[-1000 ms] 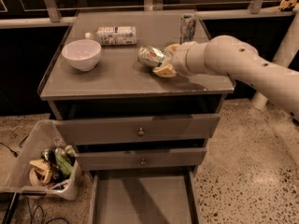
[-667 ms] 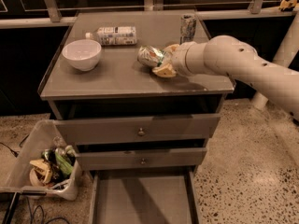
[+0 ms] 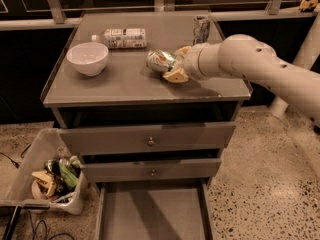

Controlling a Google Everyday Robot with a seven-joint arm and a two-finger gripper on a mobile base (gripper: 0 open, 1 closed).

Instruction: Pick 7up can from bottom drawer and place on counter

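Observation:
The 7up can [image 3: 159, 60], green and white and dented, lies on its side on the grey counter [image 3: 125, 84], right of the middle. My gripper [image 3: 176, 64] comes in from the right on the pale arm. Its yellowish fingers [image 3: 175, 76] sit around the can's right end, one above and one below, seemingly touching it. The bottom drawer [image 3: 152, 214] is pulled out below the cabinet and its grey floor is bare.
A white bowl [image 3: 87, 58] stands at the counter's left. A white-labelled plastic bottle [image 3: 120, 37] lies at the back. A slim silver patterned can [image 3: 201, 29] stands at the back right. The two upper drawers [image 3: 150, 140] are closed. A bin of rubbish [image 3: 52, 176] sits on the floor at the left.

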